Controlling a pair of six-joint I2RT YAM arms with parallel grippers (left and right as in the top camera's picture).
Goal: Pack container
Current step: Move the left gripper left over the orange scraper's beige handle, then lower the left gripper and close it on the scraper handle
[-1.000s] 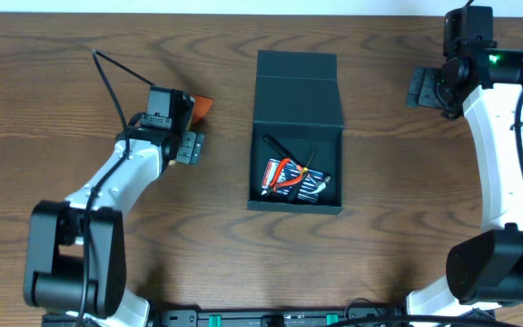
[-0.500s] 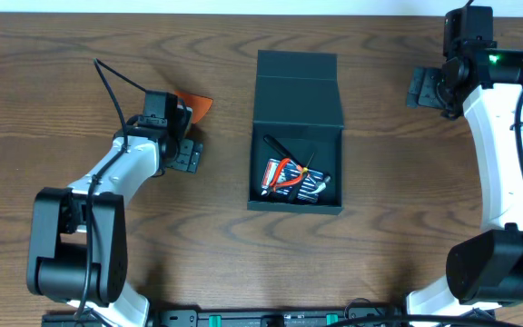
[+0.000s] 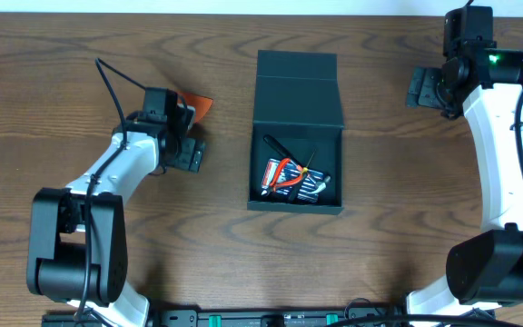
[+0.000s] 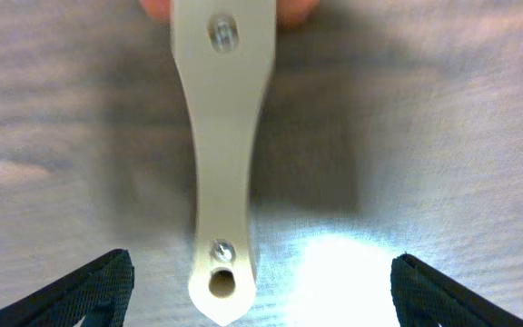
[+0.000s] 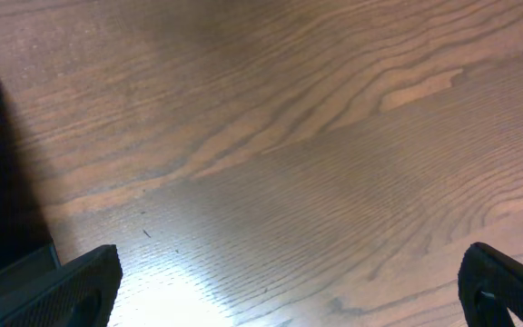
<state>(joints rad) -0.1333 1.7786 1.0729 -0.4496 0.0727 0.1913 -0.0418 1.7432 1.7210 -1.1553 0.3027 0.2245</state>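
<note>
The container (image 3: 296, 136) sits mid-table (image 3: 53, 54), its lid flapped open toward the far edge and tools (image 3: 293, 177) inside. There is bare wood on every side. The left gripper (image 3: 187, 150) hangs over the left half, near the container but apart from it. Its fingers (image 4: 98, 286) are spread wide astride a beige handle (image 4: 221, 154), not gripping it. The right gripper (image 3: 422, 88), toward the far right corner, is also spread wide over bare wood.

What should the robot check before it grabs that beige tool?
1. Container lid open: ok.
2. Bare floor inside it for another tool: ok.
3. Left gripper open: ok.
4. Beige handle lying between its fingers: ok.
5. Fingers low enough to grip: cannot tell.
6. Right gripper open and off to the side of the container: ok.
</note>
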